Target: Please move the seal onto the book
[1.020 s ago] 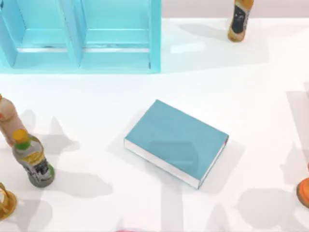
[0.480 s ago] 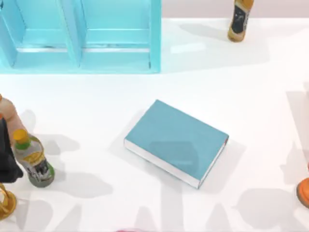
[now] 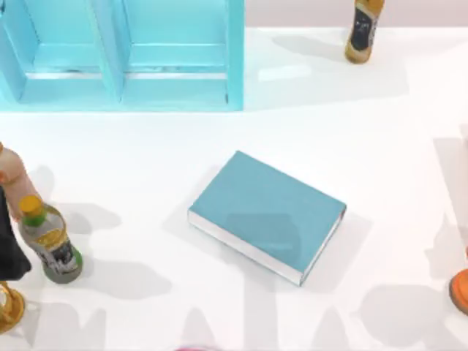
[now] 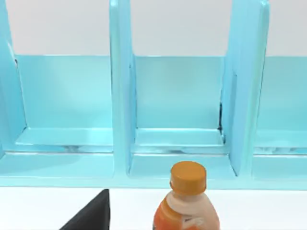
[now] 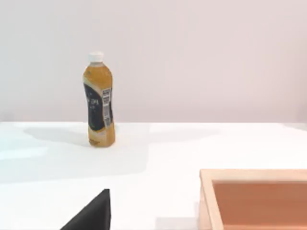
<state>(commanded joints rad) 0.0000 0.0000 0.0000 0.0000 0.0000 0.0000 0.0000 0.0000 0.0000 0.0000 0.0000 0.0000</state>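
1. Presently, the left hand sits at the counter's left edge, a dark shape beside the yellow-capped green bottle; whether it is spread or pressed together, I cannot tell.
2. Flat teal-blue book lies mid-counter, cover bare.
3. Pink sliver at the near edge may be the seal; unconfirmed.
4. Judgement: grasp, carry and placement all remain.
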